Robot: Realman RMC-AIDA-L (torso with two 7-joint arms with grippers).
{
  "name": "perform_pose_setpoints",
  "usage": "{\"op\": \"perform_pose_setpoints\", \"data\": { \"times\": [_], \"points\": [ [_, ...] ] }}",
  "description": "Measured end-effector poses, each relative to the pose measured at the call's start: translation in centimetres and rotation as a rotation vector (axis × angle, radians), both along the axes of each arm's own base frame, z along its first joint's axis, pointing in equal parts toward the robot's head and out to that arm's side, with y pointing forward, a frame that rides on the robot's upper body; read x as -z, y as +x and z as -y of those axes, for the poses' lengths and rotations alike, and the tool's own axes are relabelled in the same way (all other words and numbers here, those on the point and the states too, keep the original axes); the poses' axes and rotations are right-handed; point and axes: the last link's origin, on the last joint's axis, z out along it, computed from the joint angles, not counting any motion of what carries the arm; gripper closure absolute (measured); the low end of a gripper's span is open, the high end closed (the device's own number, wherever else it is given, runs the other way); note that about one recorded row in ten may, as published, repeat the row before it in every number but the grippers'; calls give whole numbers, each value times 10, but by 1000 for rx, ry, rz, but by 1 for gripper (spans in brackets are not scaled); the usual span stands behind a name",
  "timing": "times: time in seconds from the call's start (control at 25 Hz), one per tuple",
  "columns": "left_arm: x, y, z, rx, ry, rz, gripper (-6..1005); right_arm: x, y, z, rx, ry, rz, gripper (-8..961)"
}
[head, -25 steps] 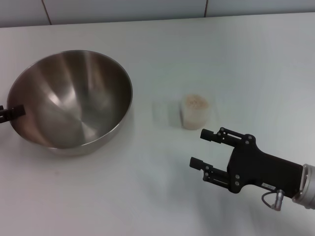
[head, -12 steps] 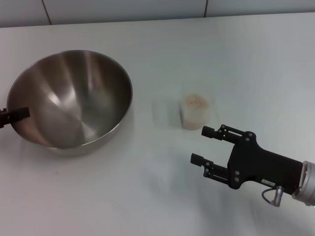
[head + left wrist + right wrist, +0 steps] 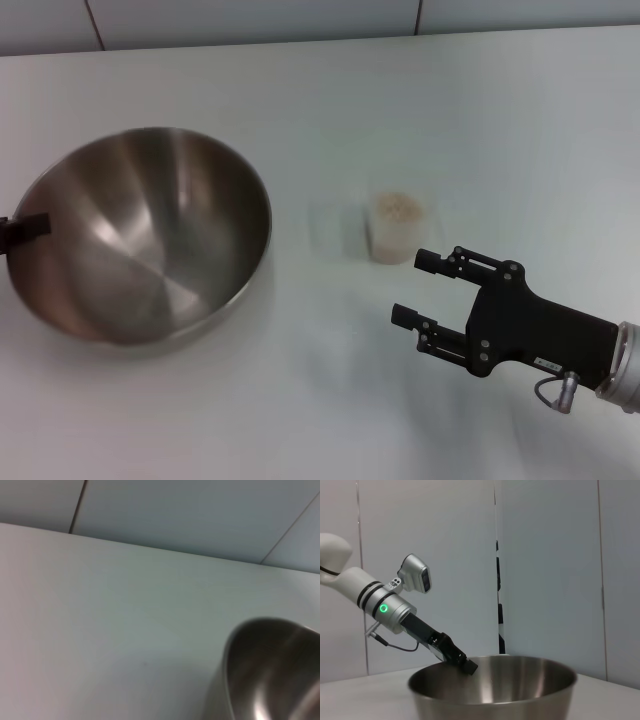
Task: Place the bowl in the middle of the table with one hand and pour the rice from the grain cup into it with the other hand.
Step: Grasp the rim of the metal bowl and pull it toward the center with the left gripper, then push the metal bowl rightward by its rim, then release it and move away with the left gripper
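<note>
The steel bowl (image 3: 140, 235) is at the left of the white table (image 3: 450, 110), tipped a little and seemingly raised. My left gripper (image 3: 25, 228) is shut on its left rim; the right wrist view shows those fingers (image 3: 465, 664) clamped over the rim of the bowl (image 3: 495, 690). The bowl's edge also shows in the left wrist view (image 3: 270, 675). The clear grain cup (image 3: 398, 230) stands upright at the table's middle, with rice (image 3: 398, 208) up to near its top. My right gripper (image 3: 412, 287) is open, just in front of the cup and slightly right of it, not touching it.
A tiled wall (image 3: 250, 20) runs along the table's far edge. Bare tabletop lies between the bowl and the cup, and to the right of the cup.
The bowl has shifted toward me and looks larger, as if lifted by my left gripper. My right gripper has drifted slightly to the right and farther away.
</note>
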Motion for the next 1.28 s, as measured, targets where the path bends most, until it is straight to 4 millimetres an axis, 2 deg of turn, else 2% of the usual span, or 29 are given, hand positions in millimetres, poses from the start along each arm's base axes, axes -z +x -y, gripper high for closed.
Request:
{"op": "perform_pose_setpoints", "data": {
  "times": [0.28, 0.48, 0.84, 1.12, 1.28],
  "points": [
    [1, 4, -4, 26, -8, -32, 829, -1, 1, 0, 0, 2, 3, 300],
    [2, 6, -6, 33, -7, -38, 937, -1, 1, -2, 0, 3, 10, 300],
    [0, 13, -11, 59, 6, -35, 952, -1, 3, -2, -3, 29, 24, 302],
    [-1, 29, -21, 95, -12, -48, 948, -2, 1, -4, -7, 28, 19, 301],
    [4, 45, -30, 135, -37, -54, 946, -2, 1, -3, -10, 26, 15, 301]
  ]
}}
